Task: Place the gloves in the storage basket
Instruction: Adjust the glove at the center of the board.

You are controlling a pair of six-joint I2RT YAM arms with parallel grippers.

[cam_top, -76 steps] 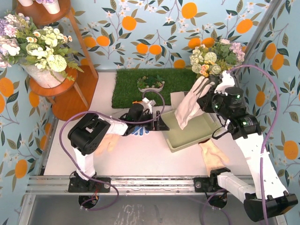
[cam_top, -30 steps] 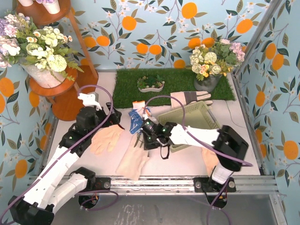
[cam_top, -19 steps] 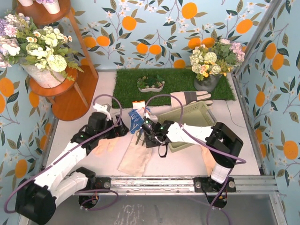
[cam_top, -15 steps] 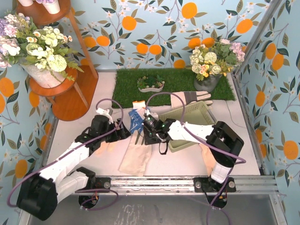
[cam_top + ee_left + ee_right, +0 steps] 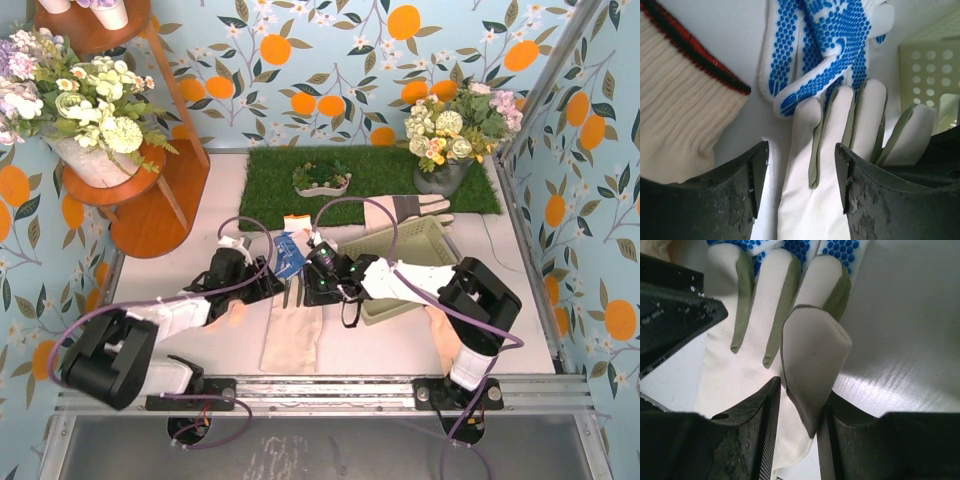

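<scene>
Half a second ago my left gripper (image 5: 801, 155) sat short of the cream glove (image 5: 292, 335); now it has slid right, and its fingers stand apart astride that glove's fingers, gripping nothing; my left arm (image 5: 170, 315) lies lower and flatter on the table (image 5: 380, 345). My right gripper (image 5: 799, 410) stays where it was, at the same glove from the other side, its fingers narrow and pinched on one folded glove finger. The glove has hardly shifted; it lies flat, cuff toward me, just left of the basket (image 5: 425, 262).

The blue glove (image 5: 291, 255) lies just beyond, its fingertips touching the cream glove's; my two grippers face each other closely over that spot; my right forearm (image 5: 410, 280) lies across the basket's near-left part. A dish (image 5: 322, 181) of plants sits on the grass mat (image 5: 380, 170) behind; a flower pot (image 5: 448, 135) stands at the mat's right end.

I count five gloves and one basket: one cream; one blue; a grey glove (image 5: 405, 208) behind the basket, at the mat's edge; a left peach glove (image 5: 235, 314) partly under my left arm; a right peach glove (image 5: 443, 335) partly under my right arm; all five lie outside the basket.
</scene>
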